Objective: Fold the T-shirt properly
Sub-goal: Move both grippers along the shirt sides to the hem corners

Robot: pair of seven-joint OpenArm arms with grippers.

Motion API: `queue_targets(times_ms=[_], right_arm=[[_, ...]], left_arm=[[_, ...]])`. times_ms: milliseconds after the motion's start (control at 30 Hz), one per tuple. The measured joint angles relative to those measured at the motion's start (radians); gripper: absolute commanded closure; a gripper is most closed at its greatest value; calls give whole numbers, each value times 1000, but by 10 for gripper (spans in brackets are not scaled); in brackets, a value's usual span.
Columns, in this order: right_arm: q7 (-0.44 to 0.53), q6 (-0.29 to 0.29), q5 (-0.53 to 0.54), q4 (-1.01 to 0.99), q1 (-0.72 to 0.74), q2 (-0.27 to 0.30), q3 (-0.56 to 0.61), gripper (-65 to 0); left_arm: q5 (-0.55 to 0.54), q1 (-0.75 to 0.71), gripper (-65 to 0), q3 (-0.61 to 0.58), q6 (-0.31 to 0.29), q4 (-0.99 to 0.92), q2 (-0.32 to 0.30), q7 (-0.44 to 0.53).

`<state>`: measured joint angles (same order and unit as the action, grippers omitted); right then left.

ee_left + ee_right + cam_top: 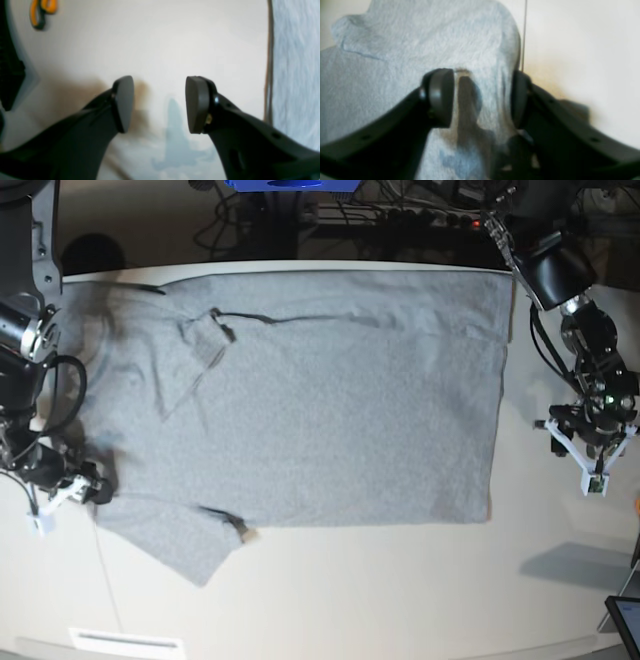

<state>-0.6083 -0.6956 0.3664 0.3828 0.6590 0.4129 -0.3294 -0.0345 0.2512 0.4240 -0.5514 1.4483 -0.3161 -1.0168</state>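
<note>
Table [400, 580]: white; occupies most of the base view.
T-shirt [330, 400]: spread flat, plain side up, centre of frame.
Right end effector [480, 98]: jaws partly apart, a fabric fold lies between them; grip cannot be told.
Left end effector [160, 103]: parted, nothing held, over bare table.

Item: T-shirt [330, 395], heather-grey, short-sleeved, plain side up with no print showing.
Pose: spread nearly flat across the tabletop [400, 590], hem toward the base view's right, sleeves toward its left.
Far sleeve: folded inward onto the body, with a small crease beside it.
Near sleeve: lies out flat, pointing toward the tabletop's front edge.
Surface: mostly smooth, with a long shallow wrinkle along the far edge.
Close view: a raised fold of the grey cloth sits between the right end effector's [482, 98] pads.
</note>
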Motion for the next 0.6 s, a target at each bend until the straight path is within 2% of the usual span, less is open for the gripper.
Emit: queue_targets(times_ms=[100, 133, 267, 333, 467, 500, 600], right_arm=[[-17, 2, -7, -1, -2, -4, 0, -32], [-18, 4, -7, -2, -3, -4, 0, -9], [-19, 4, -6, -2, -5, -4, 0, -23], [-19, 3, -6, -2, -5, -3, 0, -23], [-19, 3, -6, -2, -5, -3, 0, -23], [-16, 3, -7, -2, -5, -4, 0, -23], [-10, 3, -7, -2, -5, -4, 0, -23]], left_arm=[[1, 88, -336, -7, 1, -94, -3, 1], [-3, 113, -336, -7, 0, -123, -2, 1], [-3, 208, -343, -6, 1, -277, 3, 18], [-7, 244, -401, -6, 2, -370, 5, 63], [-8, 296, -603, 2, 3, -541, 8, 74], [-23, 298, -635, 2, 3, -563, 8, 81], [-158, 298, -650, 2, 3, -610, -2, 100]])
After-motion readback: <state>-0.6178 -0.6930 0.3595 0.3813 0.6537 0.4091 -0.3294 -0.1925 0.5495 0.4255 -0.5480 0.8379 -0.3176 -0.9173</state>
